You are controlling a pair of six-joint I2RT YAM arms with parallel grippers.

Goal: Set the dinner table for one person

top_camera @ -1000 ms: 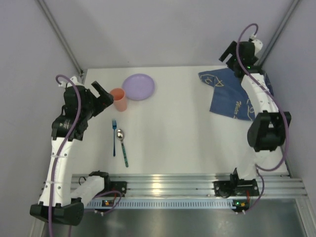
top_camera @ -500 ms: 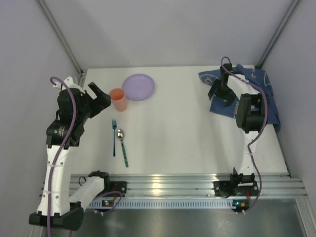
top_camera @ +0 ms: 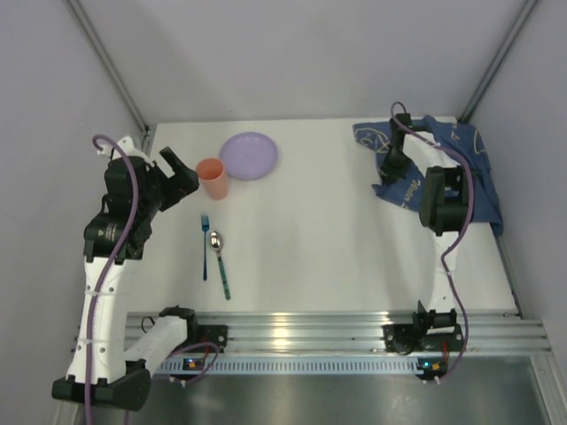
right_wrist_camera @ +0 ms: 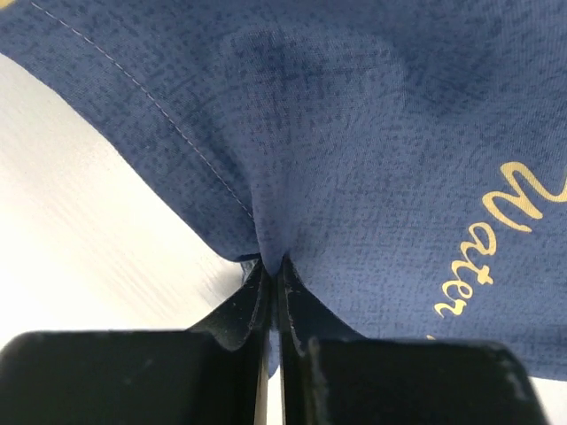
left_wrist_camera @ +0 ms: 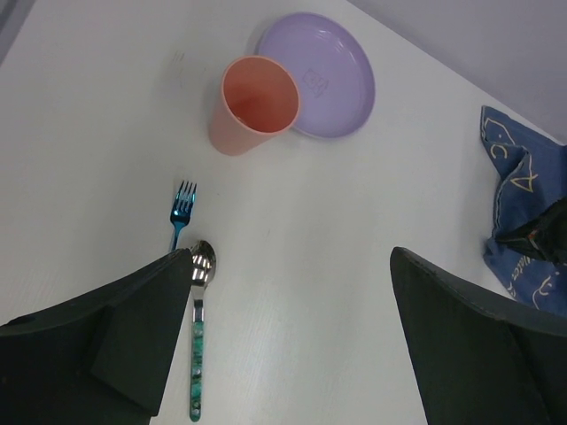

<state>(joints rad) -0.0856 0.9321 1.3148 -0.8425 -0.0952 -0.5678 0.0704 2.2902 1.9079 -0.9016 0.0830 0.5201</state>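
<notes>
Right tool (right_wrist_camera: 268, 266) pinches blue cloth (right_wrist_camera: 354, 133); orange cup (left_wrist_camera: 255, 102) upright beside purple plate (left_wrist_camera: 337, 66).

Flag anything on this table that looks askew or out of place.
The blue cloth is rumpled in the far right corner of the table, with a fold pinched in the shut right gripper rather than laid flat. The spoon lies slightly slanted beside the fork. Nothing looks spilled or broken.

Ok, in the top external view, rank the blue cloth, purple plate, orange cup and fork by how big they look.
1. blue cloth, even though the right arm partly covers it
2. purple plate
3. orange cup
4. fork: longer than the cup but far thinner, so smallest in area
</notes>
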